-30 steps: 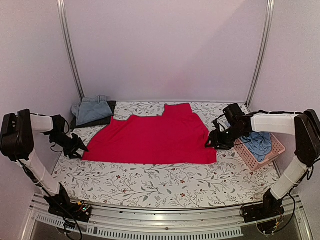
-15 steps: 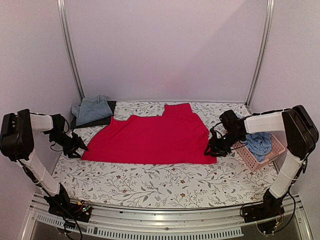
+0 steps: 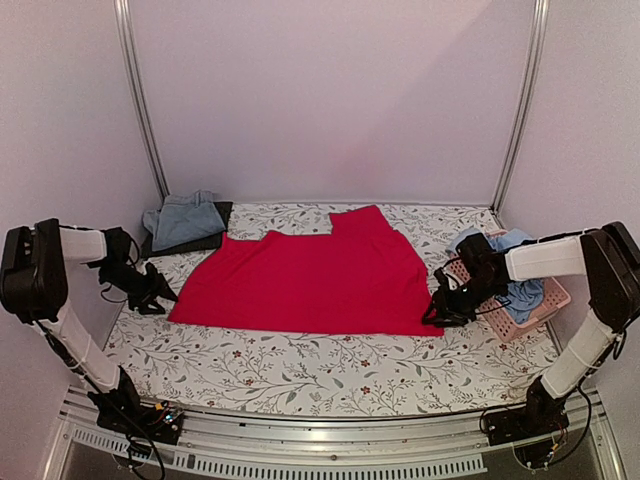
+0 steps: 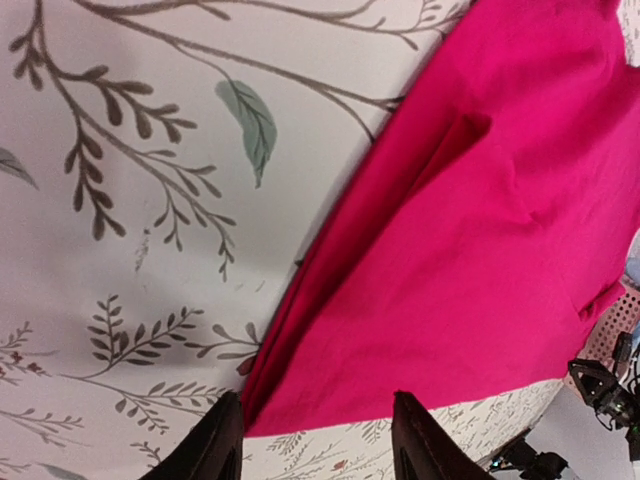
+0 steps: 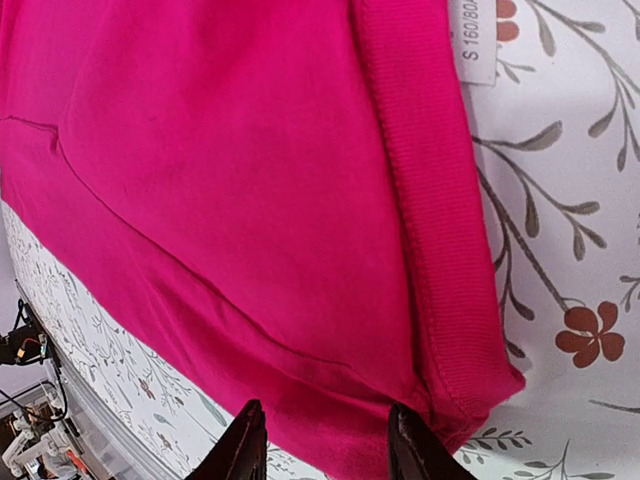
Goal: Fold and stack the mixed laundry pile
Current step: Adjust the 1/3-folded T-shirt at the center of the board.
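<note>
A big white tablecloth [image 3: 300,372] with leaves and little flowers on it covers the whole table. The red garment [image 3: 310,280] lies flat and spread out in the middle of it, and it is the biggest thing there. Its top part points to the right side.

On the right side sits a pink basket [image 3: 552,300]. A light blue shirt [image 3: 524,293] lies bunched up inside it and hangs a bit over the rim.

In the far left corner a grey-blue cloth [image 3: 188,218] rests on top of a dark cloth [image 3: 224,211]. They look folded, but from here I cannot be sure.

The left gripper [image 3: 158,294] is low over the table, just beside the near left corner of the red garment. Its fingers [image 4: 215,445] are spread wide, and that red corner lies on the table between them.

The right gripper [image 3: 438,312] is low at the near right corner of the red garment, close to the basket. Its fingers [image 5: 245,445] are apart too, with flat red cloth showing in the gap and nothing pinched.

A small white tag [image 5: 478,40] sticks out by the ribbed red edge.
</note>
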Tool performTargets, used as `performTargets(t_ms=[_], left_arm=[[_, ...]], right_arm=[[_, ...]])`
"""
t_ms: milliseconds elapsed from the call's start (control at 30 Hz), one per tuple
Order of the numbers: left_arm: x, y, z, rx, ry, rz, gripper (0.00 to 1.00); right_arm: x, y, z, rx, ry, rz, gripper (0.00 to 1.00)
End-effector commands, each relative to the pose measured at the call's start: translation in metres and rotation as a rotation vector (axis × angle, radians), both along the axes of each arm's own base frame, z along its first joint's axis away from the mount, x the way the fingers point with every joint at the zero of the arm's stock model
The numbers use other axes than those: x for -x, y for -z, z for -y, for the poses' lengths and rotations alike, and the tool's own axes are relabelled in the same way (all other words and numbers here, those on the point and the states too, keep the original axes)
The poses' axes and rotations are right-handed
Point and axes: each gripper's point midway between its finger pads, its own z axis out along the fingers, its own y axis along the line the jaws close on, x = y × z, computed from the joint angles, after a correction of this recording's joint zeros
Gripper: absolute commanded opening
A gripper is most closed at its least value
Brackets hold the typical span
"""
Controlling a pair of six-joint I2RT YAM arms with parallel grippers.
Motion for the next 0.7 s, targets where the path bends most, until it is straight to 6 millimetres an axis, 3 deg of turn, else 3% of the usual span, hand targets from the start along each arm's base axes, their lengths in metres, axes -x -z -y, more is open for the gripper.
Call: performTargets(t_ms=[0,167,267,500,667], left_arm=[[-0.004,-0.008,0.015,0.043,0.054,0.044,0.49],[-0.008,-0.007,0.021,0.028,0.086,0.047,0.44],[-0.018,-0.009,0.02,-0.001,0.102,0.059,0.41],[-0.047,-0.013,0.023,-0.032,0.137,0.087,0.35],[-0.073,-0.02,0.021,-0.043,0.156,0.132,0.37]], right_arm=[[0.016,-0.001,0.009,0.031,0.003,-0.05,0.41],[-0.001,-0.037,0.014,0.032,0.044,0.045,0.44],[-0.005,-0.046,0.02,0.054,0.062,0.073,0.44],[-0.003,-0.02,0.027,0.107,0.05,0.03,0.46],[-0.017,-0.02,0.02,0.087,0.05,0.046,0.46]])
